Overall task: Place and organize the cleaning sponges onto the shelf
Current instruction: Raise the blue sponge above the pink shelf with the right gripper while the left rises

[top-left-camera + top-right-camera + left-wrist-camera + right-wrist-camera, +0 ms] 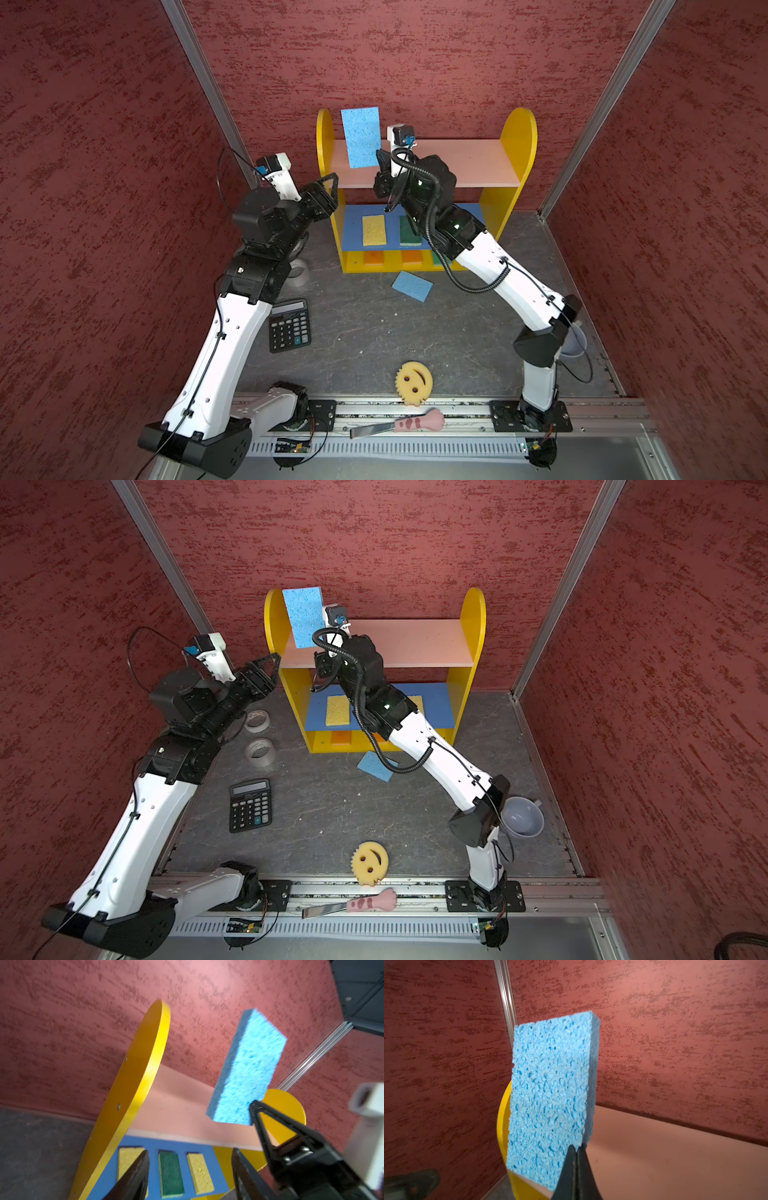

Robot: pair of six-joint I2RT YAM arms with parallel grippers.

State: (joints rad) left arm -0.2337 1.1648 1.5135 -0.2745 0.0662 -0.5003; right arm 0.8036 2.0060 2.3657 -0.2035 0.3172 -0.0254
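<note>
Light: bright, even, from overhead; back wall [415, 62] palest at centre, side walls [83, 166] darker.
Shadows: soft and faint on the grey floor [353, 328].
Glare: sheen along the shelf [156, 1047] panel edge.
Blur: left wrist view smeared, left gripper [190, 1151] soft; right wrist view crisp on blue sponge [552, 1093], right gripper [576, 1153] unfocused.
Both top views: wide-angle, corner posts [210, 83] splay outward.

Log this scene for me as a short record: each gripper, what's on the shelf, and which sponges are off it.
right gripper: jaws shut on upright blue sponge, over pink board
left gripper: jaws open, empty
blue board: two yellow sponges, one green sponge
off shelf: second blue sponge, smiley sponge
</note>
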